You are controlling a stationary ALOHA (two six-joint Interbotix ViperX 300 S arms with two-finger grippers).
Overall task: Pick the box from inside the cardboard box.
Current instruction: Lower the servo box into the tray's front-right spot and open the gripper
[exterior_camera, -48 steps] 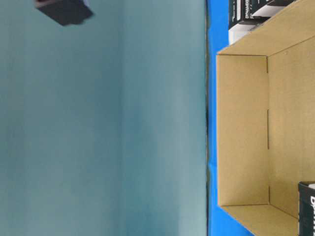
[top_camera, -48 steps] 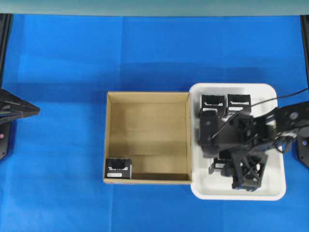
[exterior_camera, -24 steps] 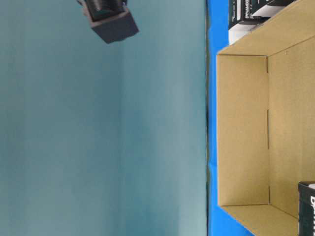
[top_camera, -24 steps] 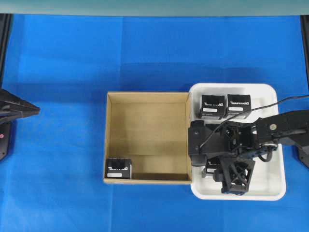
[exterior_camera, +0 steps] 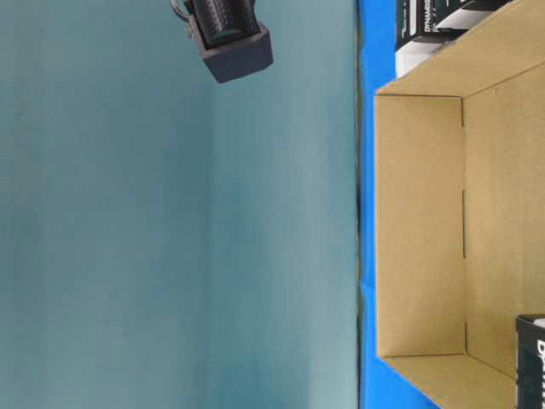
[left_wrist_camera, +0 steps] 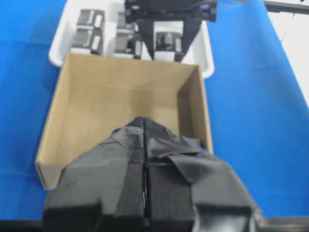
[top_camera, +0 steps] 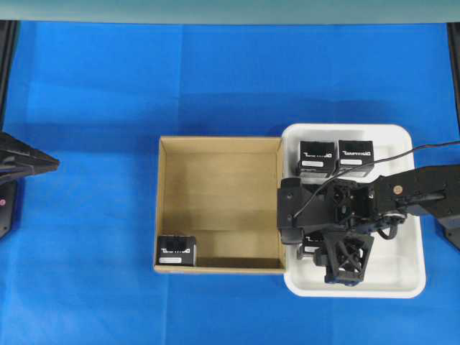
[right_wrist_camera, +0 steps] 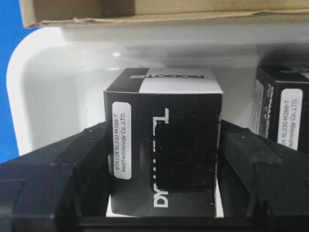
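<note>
My right gripper (top_camera: 317, 249) hangs over the white tray (top_camera: 404, 282), shut on a black box (right_wrist_camera: 164, 140) with white lettering and a white label. The fingers (right_wrist_camera: 72, 159) press both its sides just above the tray floor. In the overhead view only a corner of that box (top_camera: 310, 246) shows under the arm. Another black box (top_camera: 176, 251) stands in the near left corner of the cardboard box (top_camera: 219, 141). My left gripper (left_wrist_camera: 145, 123) is shut and empty, parked at the table's left edge (top_camera: 29, 162), pointing at the carton (left_wrist_camera: 120, 106).
Two more black boxes (top_camera: 318, 157) (top_camera: 355, 154) stand side by side at the back of the tray. Another box is close to the right of the held box. The carton wall (right_wrist_camera: 145, 17) borders the tray. Blue cloth covers the table.
My right arm has shifted left toward the carton's wall and come lower over the tray, keeping the box between its fingers. The left arm has not moved.
</note>
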